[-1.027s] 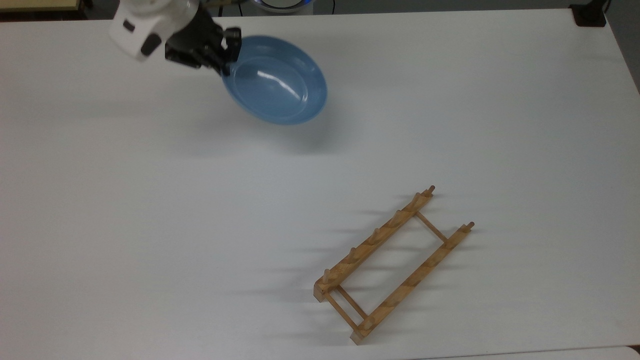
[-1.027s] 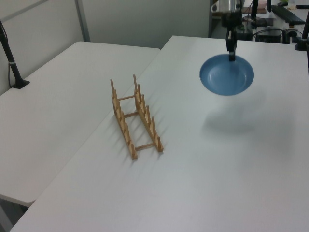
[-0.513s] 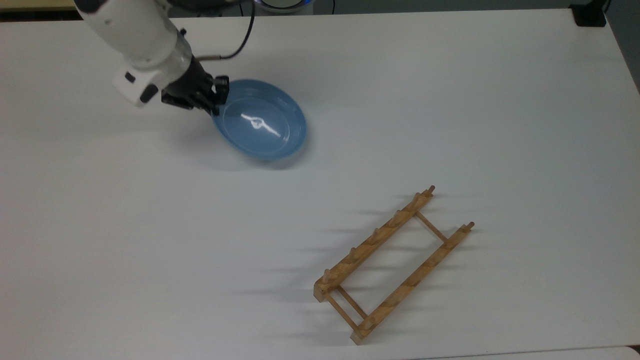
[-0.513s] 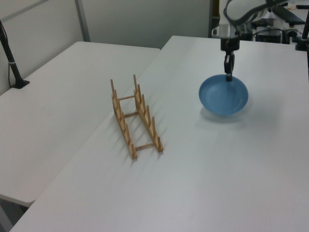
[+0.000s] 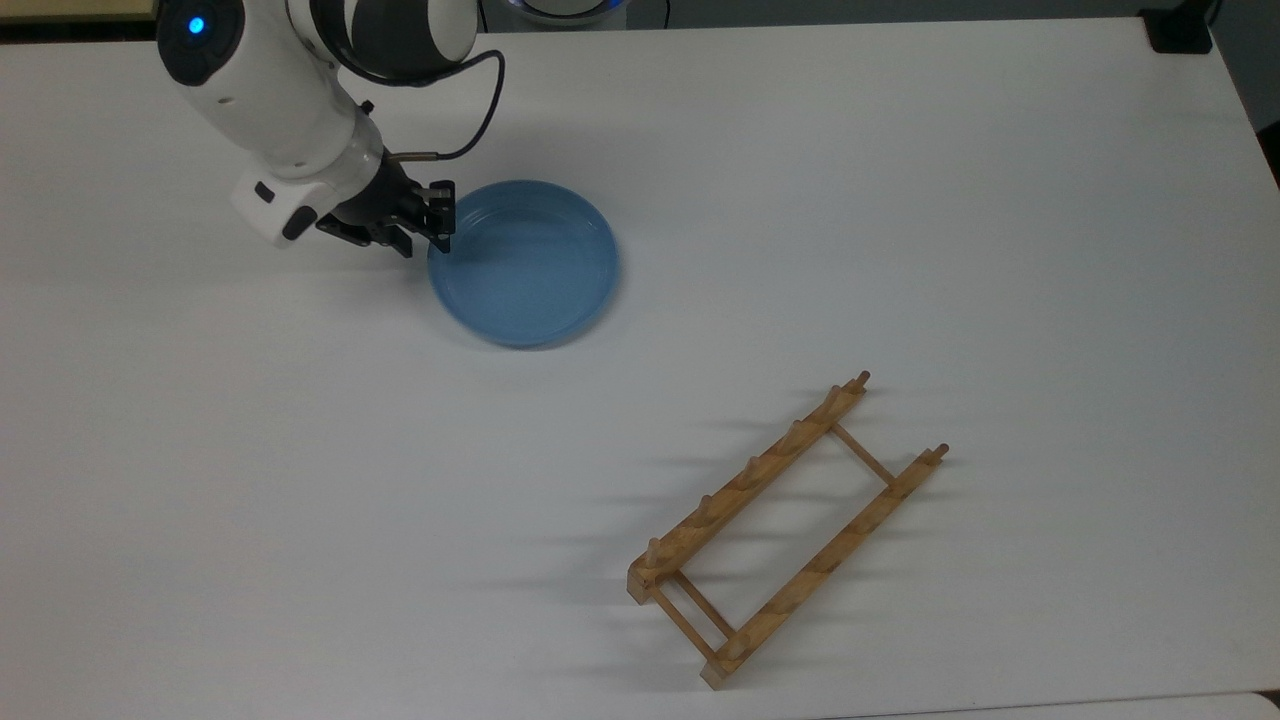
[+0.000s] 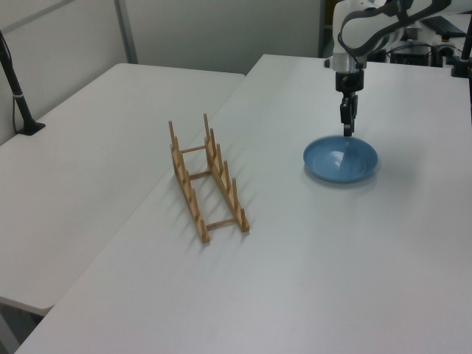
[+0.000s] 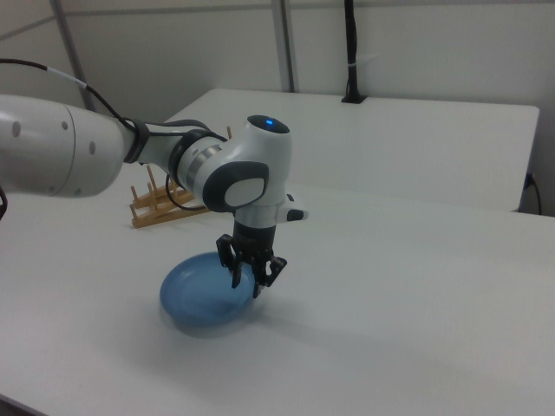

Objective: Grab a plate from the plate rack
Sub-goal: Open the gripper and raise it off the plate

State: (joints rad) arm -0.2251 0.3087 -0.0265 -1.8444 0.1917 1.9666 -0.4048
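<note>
The light-blue plate [image 5: 525, 265] lies flat on the white table, far from the wooden plate rack [image 5: 790, 530], which stands empty toward the top view's lower right. My gripper [image 5: 428, 240] hovers at the plate's rim on the top view's left, pointing down. In the right view the gripper [image 7: 248, 284] is open, its fingers spread just above the right-hand rim of the plate [image 7: 204, 299]. The left view shows the gripper [image 6: 346, 131] over the far edge of the plate [image 6: 341, 158], with the rack [image 6: 206, 181] well to the left view's left.
A second white table [image 6: 88, 169] adjoins on the left view's left, with a black post [image 6: 18, 96] standing on it. A dark block [image 5: 1180, 30] sits at the top view's upper right corner. The arm's cable [image 5: 480, 110] loops above the plate.
The plate came down from a tilted hold in the air to lie flat on the table. The gripper let go of its rim and opened.
</note>
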